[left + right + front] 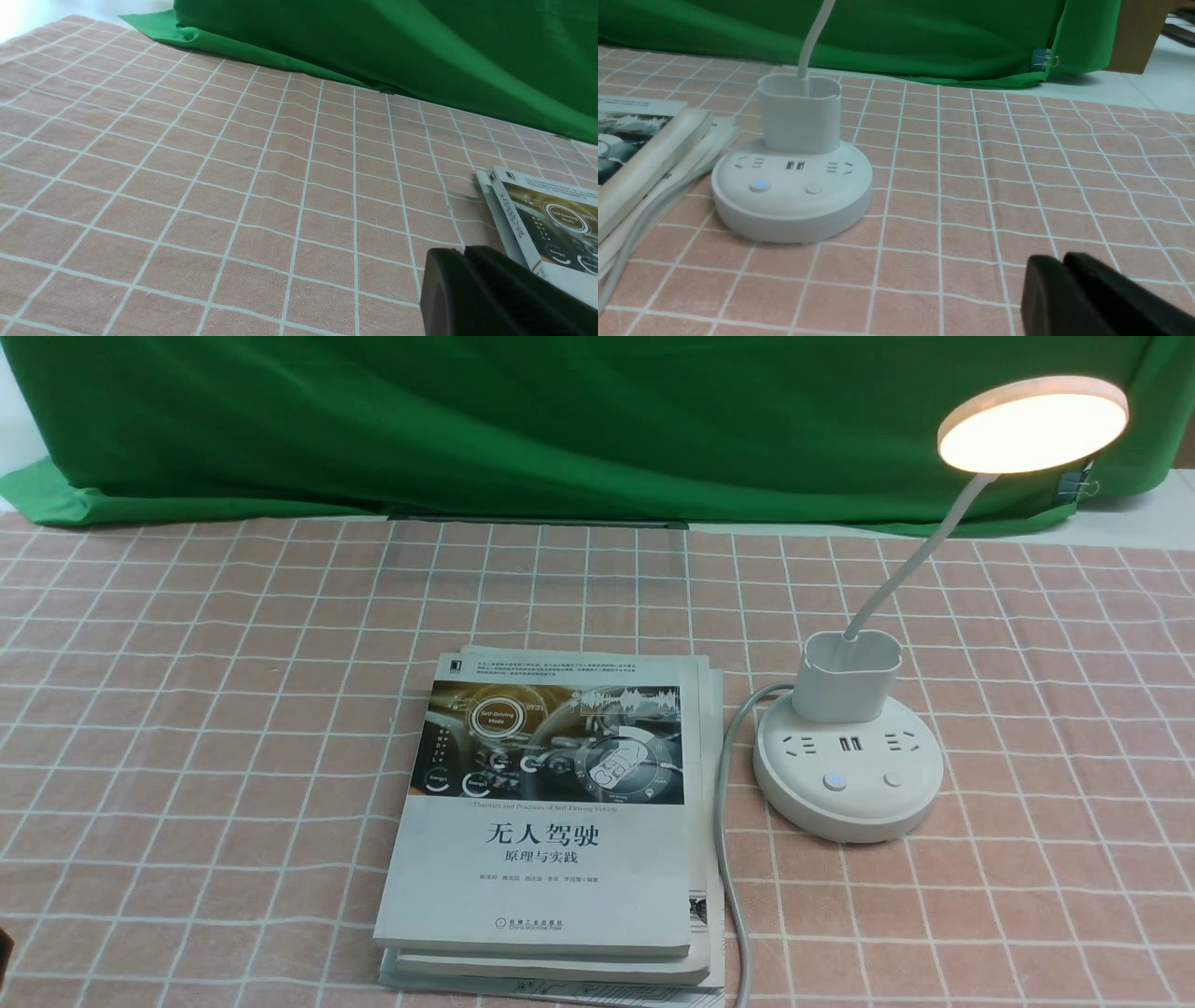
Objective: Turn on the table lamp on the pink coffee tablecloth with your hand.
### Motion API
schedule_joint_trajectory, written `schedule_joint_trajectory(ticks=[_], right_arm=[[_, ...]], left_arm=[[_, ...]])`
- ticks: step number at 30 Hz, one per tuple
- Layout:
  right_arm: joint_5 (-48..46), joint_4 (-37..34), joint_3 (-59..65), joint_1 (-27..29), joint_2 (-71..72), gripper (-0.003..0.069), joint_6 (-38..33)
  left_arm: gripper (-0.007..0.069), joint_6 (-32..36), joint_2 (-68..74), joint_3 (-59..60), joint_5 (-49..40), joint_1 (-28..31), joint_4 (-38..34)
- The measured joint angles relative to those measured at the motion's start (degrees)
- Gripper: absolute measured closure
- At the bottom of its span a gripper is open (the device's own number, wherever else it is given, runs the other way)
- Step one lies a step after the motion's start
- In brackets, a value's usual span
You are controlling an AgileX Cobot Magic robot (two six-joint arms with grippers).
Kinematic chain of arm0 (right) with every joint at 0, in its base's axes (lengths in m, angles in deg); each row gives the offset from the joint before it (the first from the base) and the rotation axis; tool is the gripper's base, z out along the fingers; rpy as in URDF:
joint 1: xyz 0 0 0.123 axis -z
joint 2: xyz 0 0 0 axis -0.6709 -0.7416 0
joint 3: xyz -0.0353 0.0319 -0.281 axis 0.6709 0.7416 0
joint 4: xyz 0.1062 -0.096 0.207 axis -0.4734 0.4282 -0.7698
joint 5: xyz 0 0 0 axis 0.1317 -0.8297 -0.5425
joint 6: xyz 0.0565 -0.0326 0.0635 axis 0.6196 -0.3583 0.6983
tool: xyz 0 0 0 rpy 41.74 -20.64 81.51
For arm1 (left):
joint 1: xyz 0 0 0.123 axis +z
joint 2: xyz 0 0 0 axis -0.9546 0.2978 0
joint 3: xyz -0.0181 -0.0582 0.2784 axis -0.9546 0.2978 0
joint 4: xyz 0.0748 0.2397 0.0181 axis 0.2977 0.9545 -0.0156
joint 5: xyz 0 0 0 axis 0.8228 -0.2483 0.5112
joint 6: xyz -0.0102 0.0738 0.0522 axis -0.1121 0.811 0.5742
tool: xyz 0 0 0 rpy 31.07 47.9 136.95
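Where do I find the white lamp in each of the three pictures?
Front view: the lamp, whole, at the right.
Left wrist view: not in it.
Right wrist view: base and part of the neck, left of the middle; head out of frame.
Shared landmark: the book stack, partly cut off in both wrist views.

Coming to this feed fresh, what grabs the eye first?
The lit disc head of the table lamp, glowing at the far right against the green cloth. Next, the stack of books near the middle, its top cover showing a dark dashboard photo. Then the lamp's round white base, right of the books.
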State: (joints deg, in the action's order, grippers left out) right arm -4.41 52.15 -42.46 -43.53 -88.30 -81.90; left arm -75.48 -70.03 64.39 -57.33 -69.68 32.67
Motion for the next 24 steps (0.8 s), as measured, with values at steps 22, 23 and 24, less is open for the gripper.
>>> schedule_joint_trajectory(ticks=[22,23,24], right_arm=[[0.0,0.0,0.0,0.0,0.0,0.0503,0.0],[0.0,0.0,0.0,0.0,0.0,0.0499,0.0],[0.0,0.0,0.0,0.0,0.0,0.0495,0.0]], left_arm=[[0.0606,-0.01,0.0,0.0,0.0,0.0,0.0],[0.0606,-0.01,0.0,0.0,0.0,0.0,0.0],[0.0606,-0.01,0.0,0.0,0.0,0.0,0.0]])
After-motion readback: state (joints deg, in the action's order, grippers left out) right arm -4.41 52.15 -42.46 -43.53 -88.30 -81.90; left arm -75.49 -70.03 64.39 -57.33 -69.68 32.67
